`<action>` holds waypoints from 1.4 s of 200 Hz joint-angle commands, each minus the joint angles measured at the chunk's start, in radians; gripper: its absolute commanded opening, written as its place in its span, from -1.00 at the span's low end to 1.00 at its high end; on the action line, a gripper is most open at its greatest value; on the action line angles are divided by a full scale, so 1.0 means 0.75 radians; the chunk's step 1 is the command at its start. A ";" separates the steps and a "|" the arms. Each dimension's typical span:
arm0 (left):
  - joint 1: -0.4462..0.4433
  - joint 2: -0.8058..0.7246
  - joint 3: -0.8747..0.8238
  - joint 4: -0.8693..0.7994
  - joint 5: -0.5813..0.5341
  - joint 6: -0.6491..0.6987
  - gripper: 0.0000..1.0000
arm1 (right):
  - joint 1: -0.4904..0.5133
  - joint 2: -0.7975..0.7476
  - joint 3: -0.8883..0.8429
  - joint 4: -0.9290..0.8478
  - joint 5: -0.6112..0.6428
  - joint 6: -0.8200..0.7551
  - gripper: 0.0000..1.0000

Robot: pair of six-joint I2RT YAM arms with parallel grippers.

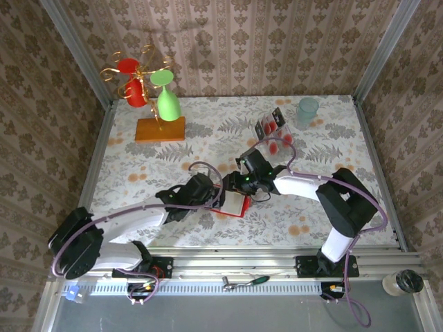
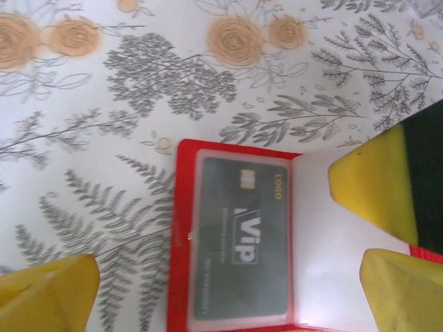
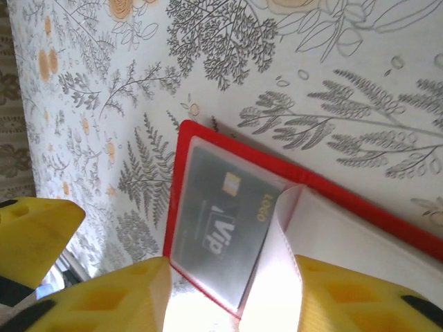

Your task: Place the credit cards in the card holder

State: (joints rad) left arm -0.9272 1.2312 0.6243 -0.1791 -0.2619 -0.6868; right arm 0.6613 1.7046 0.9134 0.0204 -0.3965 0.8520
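Note:
The red card holder (image 1: 235,205) lies open on the flowered table between both grippers. A grey VIP card (image 2: 239,242) sits inside its clear left pocket (image 3: 218,225). A pale whitish pocket leaf (image 3: 277,270) stands lifted from the fold. My left gripper (image 2: 228,308) is open, and its yellow fingers (image 2: 48,290) straddle the holder. My right gripper (image 3: 234,304) is open too, with the lifted leaf between its fingers. One of its fingertips (image 2: 374,180) rests over the white inner page. More credit cards (image 1: 280,143) with red round marks lie at the back right.
A clear plastic rack (image 1: 270,124) holds the cards. Behind it is a teal cup (image 1: 307,111). At the back left, an orange block (image 1: 160,130) carries a gold stand hung with a red cup and a green glass. Metal rails edge the table.

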 commanded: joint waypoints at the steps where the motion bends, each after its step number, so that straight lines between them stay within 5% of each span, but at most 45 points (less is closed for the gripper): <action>1: 0.057 -0.101 -0.042 -0.087 -0.038 0.002 0.97 | 0.035 -0.023 0.023 -0.009 0.007 0.025 0.14; 62: 0.203 -0.270 -0.100 -0.157 0.001 0.033 0.98 | 0.096 0.135 0.169 0.011 0.001 0.062 0.23; 153: 0.269 -0.341 -0.139 -0.179 0.036 0.048 0.99 | 0.116 0.318 0.261 0.065 0.001 0.108 0.25; 280: 0.235 -0.176 -0.076 -0.090 0.101 0.060 1.00 | 0.020 0.031 0.135 0.025 0.007 0.061 0.22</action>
State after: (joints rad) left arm -0.7338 1.0630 0.5262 -0.2752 -0.2043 -0.6647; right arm 0.6922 1.8008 1.0519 0.0647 -0.4000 0.9192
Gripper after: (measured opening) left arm 0.999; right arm 0.614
